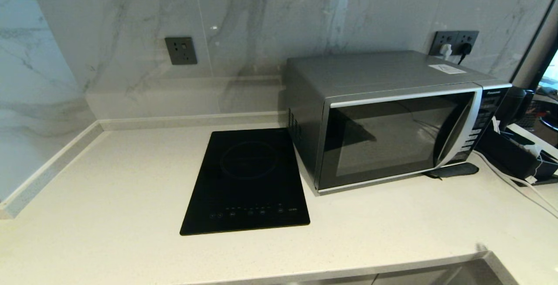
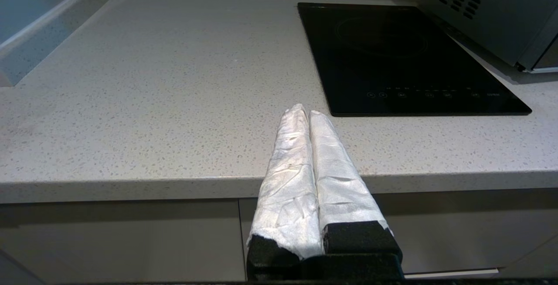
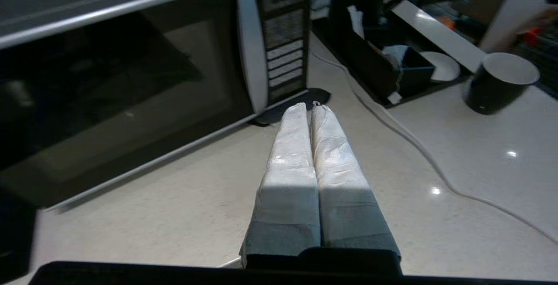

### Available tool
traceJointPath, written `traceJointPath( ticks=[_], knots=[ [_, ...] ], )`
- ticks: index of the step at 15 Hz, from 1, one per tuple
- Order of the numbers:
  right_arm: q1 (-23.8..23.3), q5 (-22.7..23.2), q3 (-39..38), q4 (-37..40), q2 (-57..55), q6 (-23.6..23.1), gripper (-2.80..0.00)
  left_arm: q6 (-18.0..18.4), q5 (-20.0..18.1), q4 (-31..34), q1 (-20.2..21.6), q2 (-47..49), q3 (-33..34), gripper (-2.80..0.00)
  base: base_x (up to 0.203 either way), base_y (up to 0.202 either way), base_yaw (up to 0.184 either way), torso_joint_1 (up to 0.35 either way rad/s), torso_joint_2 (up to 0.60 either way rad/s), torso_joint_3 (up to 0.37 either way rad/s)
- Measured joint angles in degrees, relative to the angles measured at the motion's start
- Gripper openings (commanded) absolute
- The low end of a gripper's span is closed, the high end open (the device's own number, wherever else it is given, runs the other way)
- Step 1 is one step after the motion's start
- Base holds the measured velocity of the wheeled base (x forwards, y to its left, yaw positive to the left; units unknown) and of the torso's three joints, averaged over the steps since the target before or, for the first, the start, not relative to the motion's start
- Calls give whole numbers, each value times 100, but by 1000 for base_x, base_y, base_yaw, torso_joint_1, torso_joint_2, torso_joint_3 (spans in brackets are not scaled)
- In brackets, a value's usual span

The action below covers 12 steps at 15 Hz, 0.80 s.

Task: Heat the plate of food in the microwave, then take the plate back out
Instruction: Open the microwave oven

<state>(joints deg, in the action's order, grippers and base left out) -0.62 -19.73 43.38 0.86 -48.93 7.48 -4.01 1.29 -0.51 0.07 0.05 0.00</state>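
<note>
Microwave [image 1: 392, 119] sits door-closed at right of the head view; no plate visible — perhaps inside. Left claw [image 2: 304, 111] and right claw [image 3: 308, 108] both pinched empty. Next, likely opening the door — by its handle [image 1: 457, 128].

One large silver-grey boxy microwave [image 1: 388, 115] with a dark glass door stands on the pale speckled stone counter [image 1: 109, 180], and just beside it lies one flat black glass induction hob [image 1: 248, 184]. The marble wall carries two dark grey socket plates: one single plate [image 1: 180, 50] and one wider plate [image 1: 453, 43] with two plugs in it, one white and one black. Past the microwave there is one black mug [image 3: 499, 82] with a white inside and one small white round dish [image 3: 439, 65]; two white-wrapped grippers, the left gripper [image 2: 303, 111] and the right gripper [image 3: 308, 107], show one per wrist view.
</note>
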Motion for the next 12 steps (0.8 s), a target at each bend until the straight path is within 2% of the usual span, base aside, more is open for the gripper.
traceJointPath(
  ticks=[4, 6, 7, 9, 12],
  knots=[
    [227, -990, -195, -1716, -1402, -844, -280, 0, 0, 0, 0, 0, 0, -280, 0, 0, 0, 0, 0, 0],
    [563, -1517, -330, -2267, -1805, -977, -280, 0, 2, 0, 0, 0, 0, -280, 0, 0, 0, 0, 0, 0],
    [703, -1719, -355, -2323, -1949, -984, 0, 1, 1, 0, 0, 0, 0, -280, 0, 0, 0, 0, 0, 0],
    [904, -2037, -365, -2340, -2186, -980, 0, -1, -2, 0, 0, 0, 0, -280, 0, 0, 0, 0, 0, 0],
    [1009, -2148, -332, -2345, -2528, -943, 0, 0, 0, 0, 0, 0, 0, -280, 0, 0, 0, 0, 0, 0]
  ],
)
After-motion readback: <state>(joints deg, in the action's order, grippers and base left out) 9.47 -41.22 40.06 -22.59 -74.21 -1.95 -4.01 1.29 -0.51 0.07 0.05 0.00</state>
